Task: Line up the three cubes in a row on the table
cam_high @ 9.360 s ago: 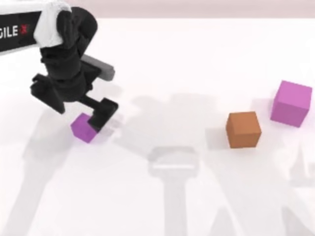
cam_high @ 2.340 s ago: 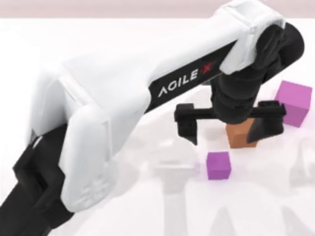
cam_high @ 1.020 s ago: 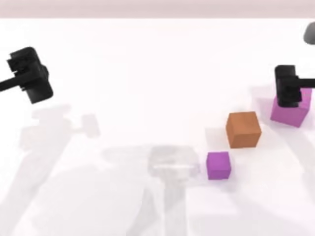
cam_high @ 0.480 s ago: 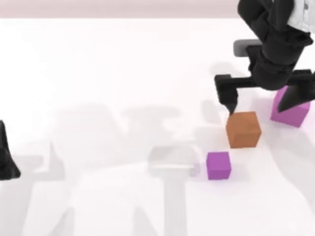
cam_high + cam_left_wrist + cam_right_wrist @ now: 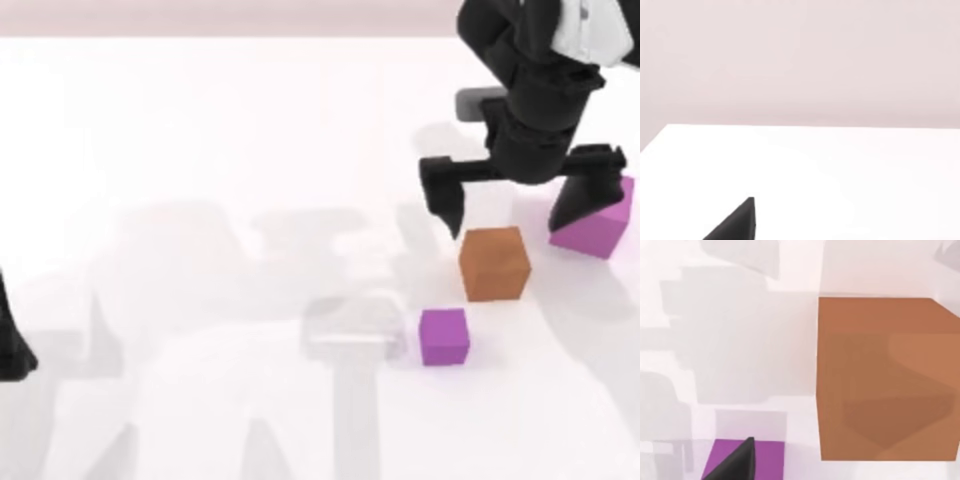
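Three cubes lie at the table's [image 5: 250, 130] right. The small magenta-purple cube [image 5: 444, 336] is nearest the front, the brown-orange cube [image 5: 494, 263] sits diagonally behind it, and the larger magenta-purple cube [image 5: 603, 228] is farther right. My right gripper [image 5: 512, 203] hangs open just behind the brown-orange cube, and one finger covers part of the larger cube. The right wrist view shows the brown-orange cube [image 5: 885, 380] close up, the small cube [image 5: 767, 456] and one fingertip [image 5: 740, 465]. My left arm [image 5: 10, 345] is parked at the left edge, holding nothing. One of its fingertips [image 5: 740, 222] shows over bare table.
Grey shadows of the arms fall across the glossy white surface. The table's far edge [image 5: 300, 38] runs along the top of the top view, with a pale wall behind it.
The small cube went from the left side to beside the brown-orange cube and was let go. The left arm withdrew to the left edge. The right gripper came in and shifted slightly left.
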